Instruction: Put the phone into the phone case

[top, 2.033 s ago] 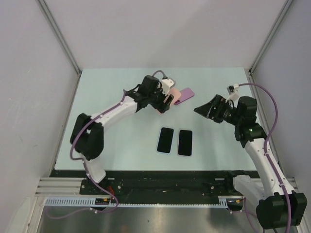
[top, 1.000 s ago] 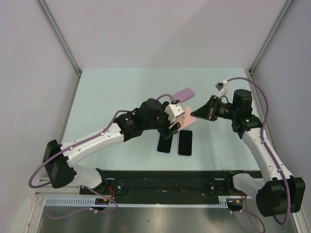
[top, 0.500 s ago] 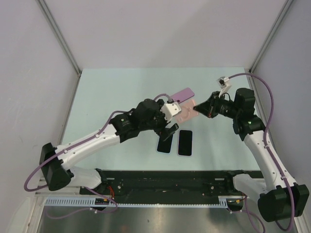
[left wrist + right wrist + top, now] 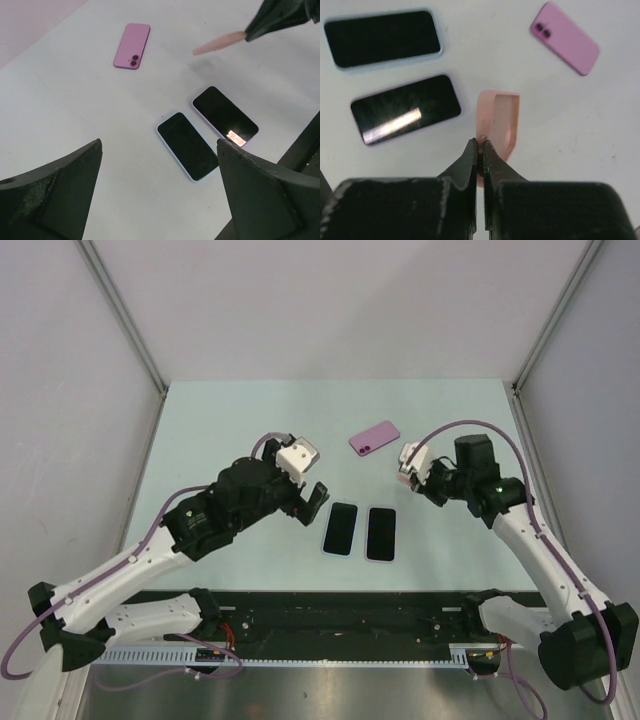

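Pincer on the right arm [image 4: 480, 145] is clamped on one edge of the peach phone case [image 4: 499, 120], holding it clear of the table, probably for loading. From above, two face-up phones [image 4: 340, 528] lie at its eight o'clock. The left pincer [image 4: 308, 485], jaws wide and empty, hovers beside them.

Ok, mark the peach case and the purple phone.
peach case [image 4: 500, 117]: right wrist view, on its inner back wall.
purple phone [image 4: 375, 437]: top view, on the middle of its back.
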Robot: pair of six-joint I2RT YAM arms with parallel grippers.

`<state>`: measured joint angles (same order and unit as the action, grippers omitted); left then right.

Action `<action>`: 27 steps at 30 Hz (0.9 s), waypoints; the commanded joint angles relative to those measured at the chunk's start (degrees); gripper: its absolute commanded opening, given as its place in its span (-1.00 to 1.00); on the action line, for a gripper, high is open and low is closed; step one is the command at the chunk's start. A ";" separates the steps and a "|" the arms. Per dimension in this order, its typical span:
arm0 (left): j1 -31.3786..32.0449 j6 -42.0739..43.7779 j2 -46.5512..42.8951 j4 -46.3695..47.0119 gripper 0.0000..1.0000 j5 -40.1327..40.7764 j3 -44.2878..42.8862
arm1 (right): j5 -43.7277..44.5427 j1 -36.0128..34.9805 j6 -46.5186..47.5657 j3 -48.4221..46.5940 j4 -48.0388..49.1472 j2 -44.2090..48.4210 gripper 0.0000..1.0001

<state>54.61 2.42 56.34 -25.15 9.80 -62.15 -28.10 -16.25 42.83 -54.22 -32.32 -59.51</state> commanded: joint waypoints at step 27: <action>0.06 -5.49 -7.65 1.68 1.00 4.96 6.78 | 16.05 -17.32 12.19 20.38 -17.26 10.99 -0.45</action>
<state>54.61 -1.61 49.10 -24.95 13.26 -55.61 -15.70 -31.79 56.23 -33.71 -48.80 -49.84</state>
